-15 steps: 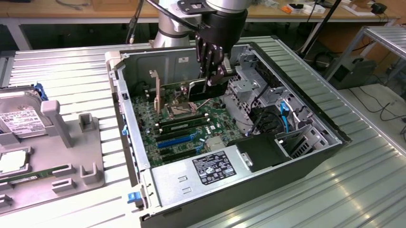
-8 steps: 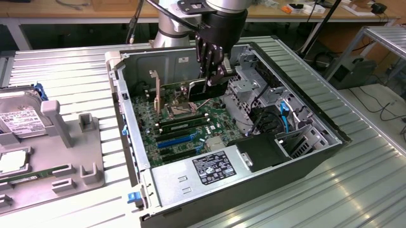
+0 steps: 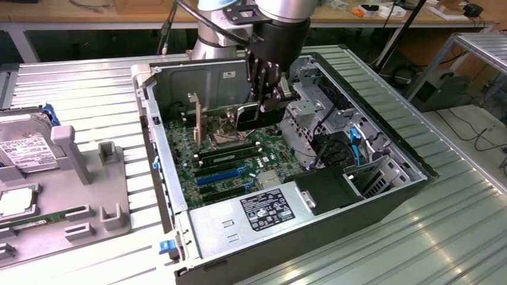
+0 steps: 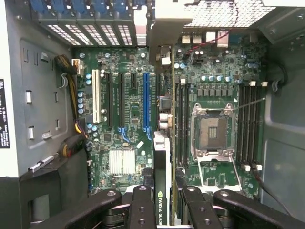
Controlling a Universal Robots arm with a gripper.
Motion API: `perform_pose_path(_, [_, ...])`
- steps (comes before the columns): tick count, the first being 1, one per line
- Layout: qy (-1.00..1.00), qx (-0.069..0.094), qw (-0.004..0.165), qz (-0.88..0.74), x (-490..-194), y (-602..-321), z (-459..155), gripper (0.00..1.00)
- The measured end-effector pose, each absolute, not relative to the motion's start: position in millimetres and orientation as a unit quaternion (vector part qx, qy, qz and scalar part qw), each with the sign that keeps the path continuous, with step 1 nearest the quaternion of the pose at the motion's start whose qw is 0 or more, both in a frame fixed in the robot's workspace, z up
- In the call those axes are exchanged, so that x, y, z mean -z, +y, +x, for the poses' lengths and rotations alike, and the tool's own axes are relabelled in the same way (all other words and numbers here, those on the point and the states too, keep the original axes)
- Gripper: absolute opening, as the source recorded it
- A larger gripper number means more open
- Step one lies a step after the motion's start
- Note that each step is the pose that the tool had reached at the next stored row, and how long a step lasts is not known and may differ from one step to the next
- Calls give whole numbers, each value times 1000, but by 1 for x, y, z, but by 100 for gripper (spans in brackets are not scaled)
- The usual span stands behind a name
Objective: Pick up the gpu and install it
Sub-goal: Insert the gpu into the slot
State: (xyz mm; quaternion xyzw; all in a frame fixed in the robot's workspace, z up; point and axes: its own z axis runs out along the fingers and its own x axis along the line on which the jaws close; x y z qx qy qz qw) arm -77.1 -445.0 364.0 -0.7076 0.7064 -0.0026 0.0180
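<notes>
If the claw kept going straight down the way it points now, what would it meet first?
Probably the motherboard: the claw, shut on the gpu, points down into the open case, and the card's lower edge would touch first, though its depth above the slots is unclear.

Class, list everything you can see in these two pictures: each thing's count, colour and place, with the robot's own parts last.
computer case: one, black and silver, lying open on the slatted table
motherboard: one, green, inside the case
expansion slots: several, white, black and blue, on the motherboard
CPU socket: one, silver, empty, beside the memory slots
power supply: one, silver with a black label, at the case's near end
gpu: one, dark with a green edge, held edge-on above the motherboard
hard drive: one, silver with a white label, on the grey tray at the exterior view's left
gripper: one, black, shut on the gpu
arm: one, silver and black, above the case
</notes>
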Motion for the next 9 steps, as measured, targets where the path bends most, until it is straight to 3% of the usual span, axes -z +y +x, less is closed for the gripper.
perform_pose_path(9, [724, 4, 19, -690, -346, -453, -79, 27])
